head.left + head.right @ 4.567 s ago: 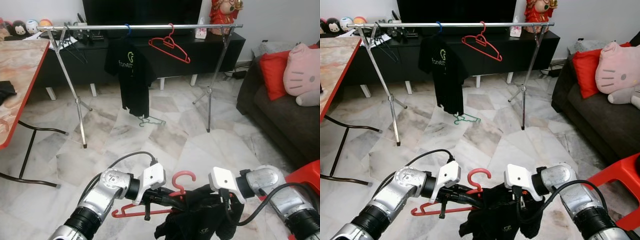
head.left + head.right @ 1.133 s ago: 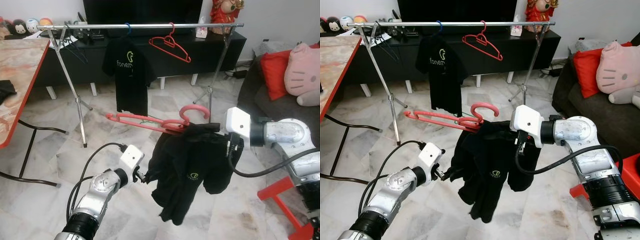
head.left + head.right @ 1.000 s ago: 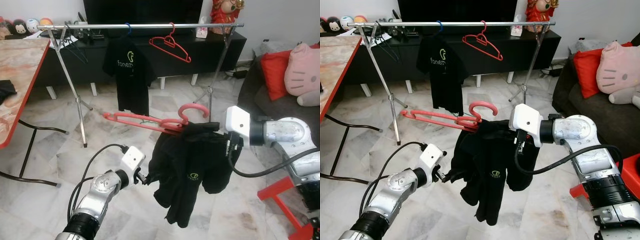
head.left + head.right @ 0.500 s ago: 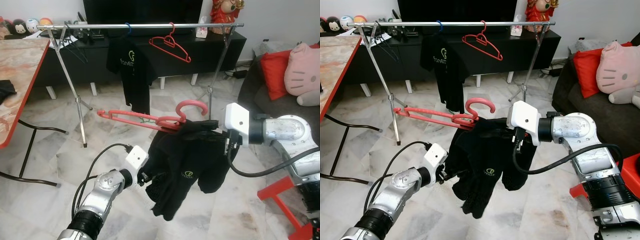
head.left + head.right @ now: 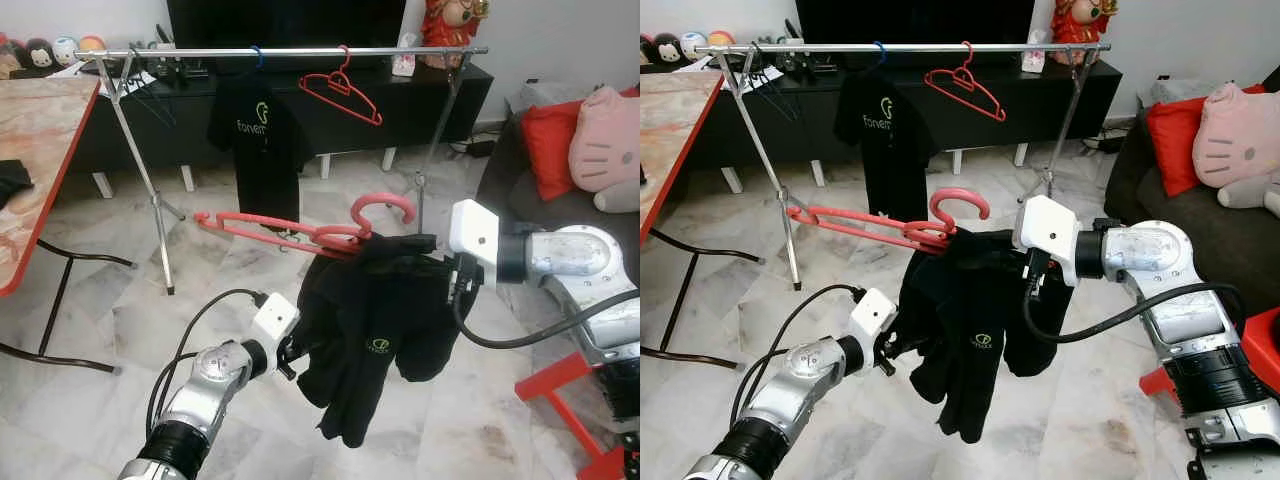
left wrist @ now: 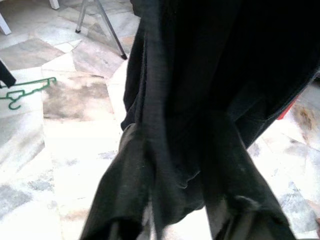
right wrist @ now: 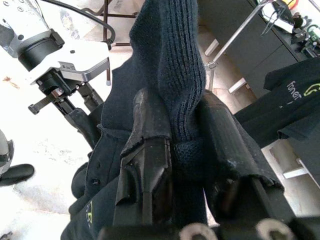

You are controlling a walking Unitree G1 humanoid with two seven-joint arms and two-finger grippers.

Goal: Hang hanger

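Head stereo pair looks forward-down at the silver clothes rail [image 5: 280, 51]; wrist cams sit close on the black cloth garment [image 6: 200, 125], which all views share.

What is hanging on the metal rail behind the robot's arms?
On the rail hang a black T-shirt on a blue hook and an empty red hanger. The shirt covers its own hanger.

Marble floor [image 5: 90, 310]. Black TV bench [image 5: 400, 105] along white wall [image 5: 560, 35]. Dark sofa [image 5: 560, 215] right, red cushion [image 5: 548, 140]. Red-edged table [image 5: 40, 150] left.
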